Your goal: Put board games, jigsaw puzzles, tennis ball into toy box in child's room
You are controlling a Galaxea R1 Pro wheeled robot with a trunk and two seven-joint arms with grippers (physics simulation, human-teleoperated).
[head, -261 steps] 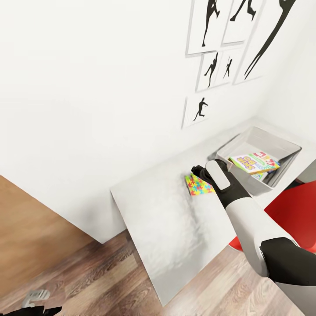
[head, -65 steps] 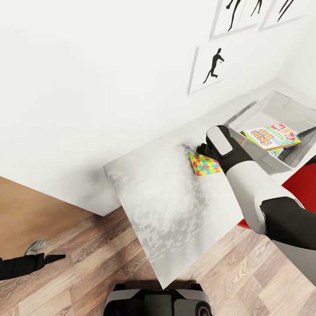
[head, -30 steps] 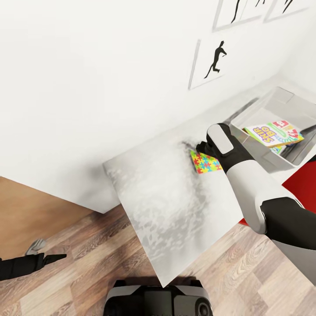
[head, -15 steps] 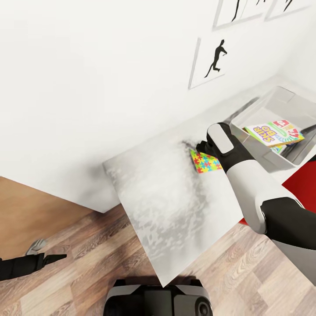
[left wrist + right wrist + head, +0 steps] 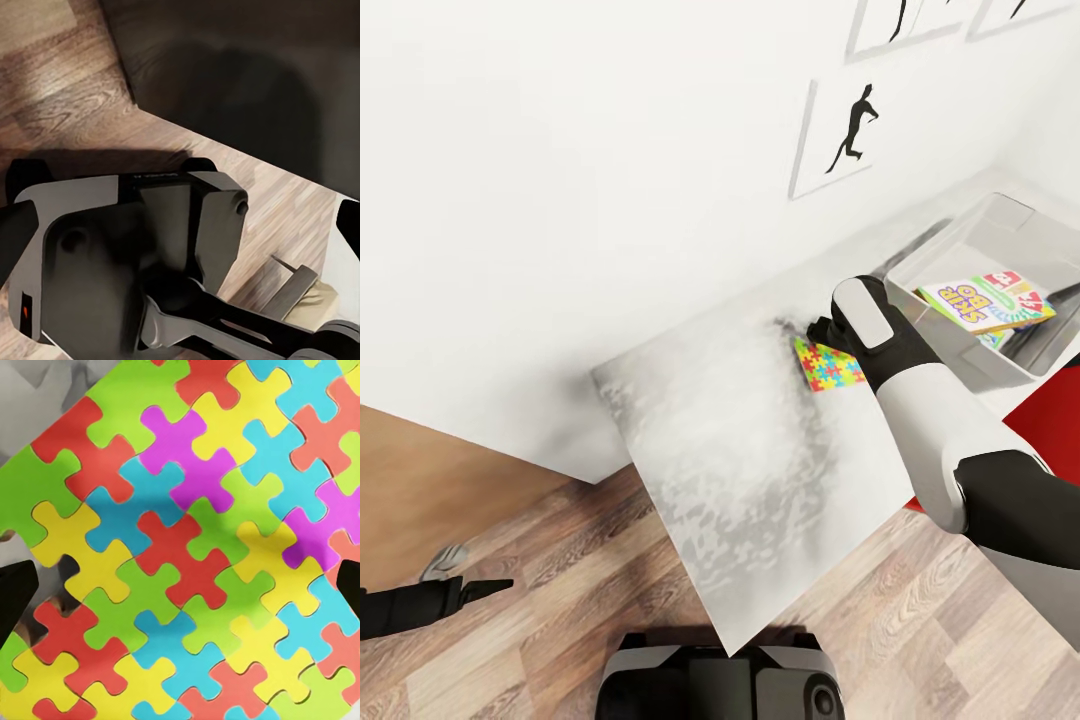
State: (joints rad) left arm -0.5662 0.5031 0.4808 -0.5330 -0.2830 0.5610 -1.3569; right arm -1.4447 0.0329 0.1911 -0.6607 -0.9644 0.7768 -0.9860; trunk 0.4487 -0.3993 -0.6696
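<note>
A jigsaw puzzle [image 5: 827,368], a flat square of multicolour interlocking pieces, lies on the pale grey table [image 5: 730,450] near the wall. My right gripper [image 5: 819,334] is down at the puzzle's far edge, largely hidden behind its wrist. In the right wrist view the puzzle [image 5: 187,547] lies very close beneath the gripper [image 5: 180,592], whose black fingertips [image 5: 15,604] stand wide apart, open. The grey toy box [image 5: 1000,230] stands just right of the hand with a Skip-Bo board game [image 5: 982,300] inside. My left gripper [image 5: 445,565] hangs low over the floor, open.
A red chair [image 5: 1050,420] sits at the table's right front. Black silhouette pictures [image 5: 845,135] hang on the white wall behind. The left wrist view shows my own base [image 5: 135,255] on the wood floor [image 5: 75,90].
Since the oldest frame the head view has shifted, bringing my base into sight. Over the last second the right gripper stays at the puzzle with barely any movement.
</note>
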